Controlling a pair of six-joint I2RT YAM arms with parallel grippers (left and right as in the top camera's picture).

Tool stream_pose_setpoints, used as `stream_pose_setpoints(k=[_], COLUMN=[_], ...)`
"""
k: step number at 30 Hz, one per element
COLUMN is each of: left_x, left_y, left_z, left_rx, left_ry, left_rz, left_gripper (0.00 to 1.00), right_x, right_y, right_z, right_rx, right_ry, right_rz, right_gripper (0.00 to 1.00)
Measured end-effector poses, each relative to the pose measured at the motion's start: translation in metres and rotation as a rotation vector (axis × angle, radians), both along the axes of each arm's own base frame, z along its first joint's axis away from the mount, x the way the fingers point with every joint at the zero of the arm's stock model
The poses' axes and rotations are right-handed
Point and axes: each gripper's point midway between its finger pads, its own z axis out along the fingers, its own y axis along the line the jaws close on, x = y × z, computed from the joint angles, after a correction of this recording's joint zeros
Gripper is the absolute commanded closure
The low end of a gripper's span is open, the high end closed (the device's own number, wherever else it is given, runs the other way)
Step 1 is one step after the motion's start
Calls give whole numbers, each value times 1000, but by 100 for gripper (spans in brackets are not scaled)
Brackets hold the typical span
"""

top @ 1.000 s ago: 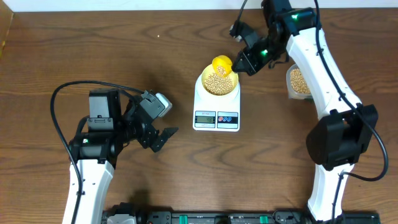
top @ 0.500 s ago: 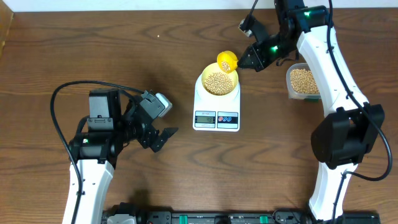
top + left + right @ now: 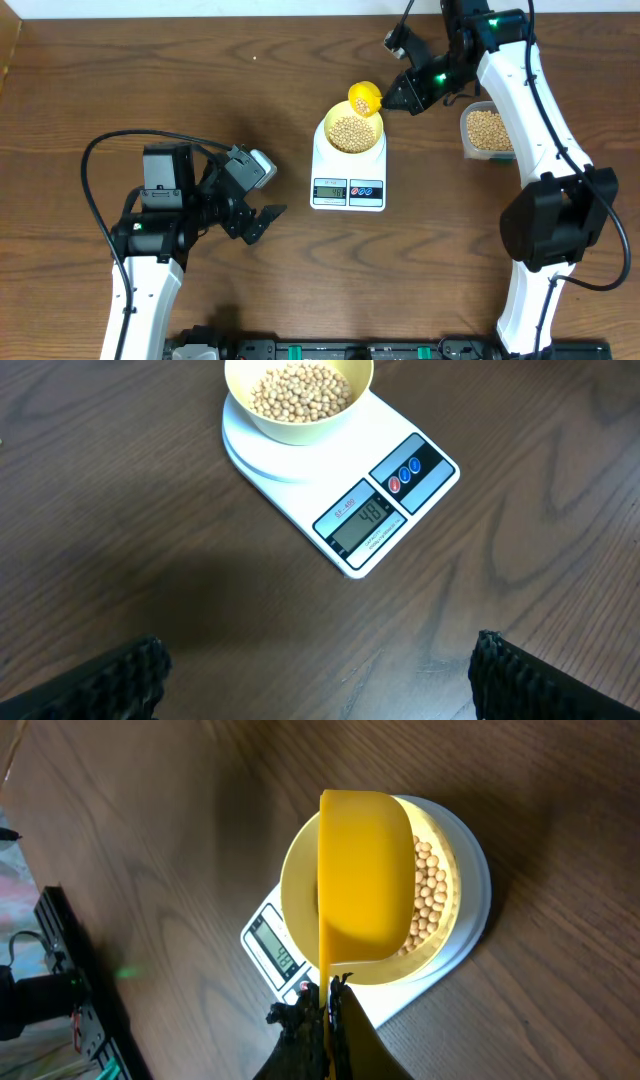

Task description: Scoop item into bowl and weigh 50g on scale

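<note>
The brown wooden desk (image 3: 150, 90) carried everything, and I describe each place from the white scale (image 3: 348, 185), which lay near the middle of the desk with its display turned to me. My left gripper (image 3: 262, 222) hung to the left of the scale, on the near side and well apart from it, with its fingers spread wide and nothing between them. A clear tub (image 3: 464, 130) with beans inside stood to the right of the scale, not touching it. The pale yellow bowl (image 3: 300, 430) sat on the round platform of the scale. My right gripper (image 3: 398, 98) was behind the scale, on the right, with its fingers pressed together on the thin handle of the yellow scoop (image 3: 362, 880). The scoop was tipped over the far rim of the bowl. The tan beans (image 3: 300, 388) lay heaped in the bowl.
</note>
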Motion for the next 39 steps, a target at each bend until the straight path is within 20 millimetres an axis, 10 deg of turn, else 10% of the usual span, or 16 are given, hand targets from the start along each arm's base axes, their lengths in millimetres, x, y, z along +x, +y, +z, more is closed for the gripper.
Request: stream_pose_setpoints(k=[39], left_x=[0], left_y=[0], left_z=[0], left_rx=[0], left_ry=[0], left_rz=[0], left_gripper=[2], right_x=[-2], right_y=[16], right_z=[-16], right_rx=[-171], right_ry=[-105], right_rz=[82], right_gripper=[99])
